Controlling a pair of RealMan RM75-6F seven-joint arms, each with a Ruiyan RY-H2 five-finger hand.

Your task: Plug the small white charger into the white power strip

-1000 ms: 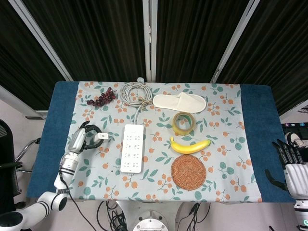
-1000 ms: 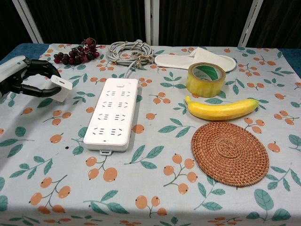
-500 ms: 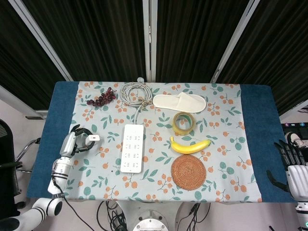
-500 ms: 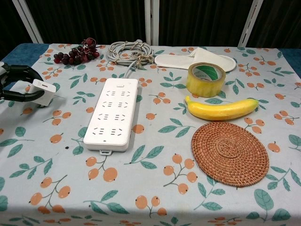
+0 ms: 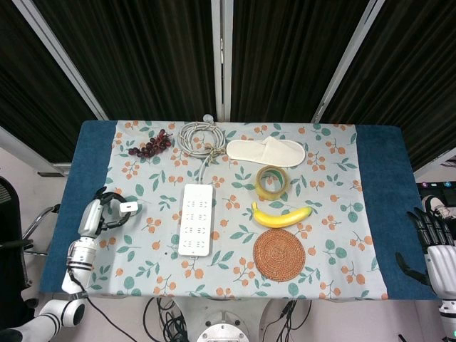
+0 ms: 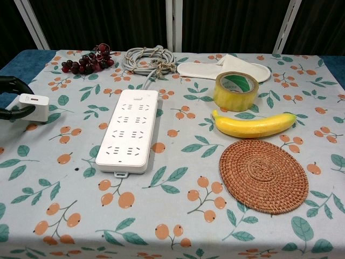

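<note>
Head view shows the left hand (image 5: 100, 211) out near the left edge of the table, pinching the small white charger (image 5: 128, 207) between its dark fingers, well apart from the white power strip (image 5: 197, 219) that lies lengthwise toward the middle of the table. From where I stand the grip looks thin: in the chest view only the fingers (image 6: 12, 82) curl in from the frame edge around the charger's end, so a slight twist on the way over could let it slip or rotate, and I cannot tell which way its prongs face. If they are not pointing down when it reaches a socket, it will only press on the strip's face and shove it. The strip sits loose on the patterned cloth, its coiled cable (image 5: 200, 136) bunched near the far edge, so a sideways push could slide it toward the banana (image 5: 281, 214) or tape roll (image 5: 271, 182). The right hand (image 5: 435, 247) hangs off the right edge, fingers spread and holding nothing, too far to steady the strip.
</note>
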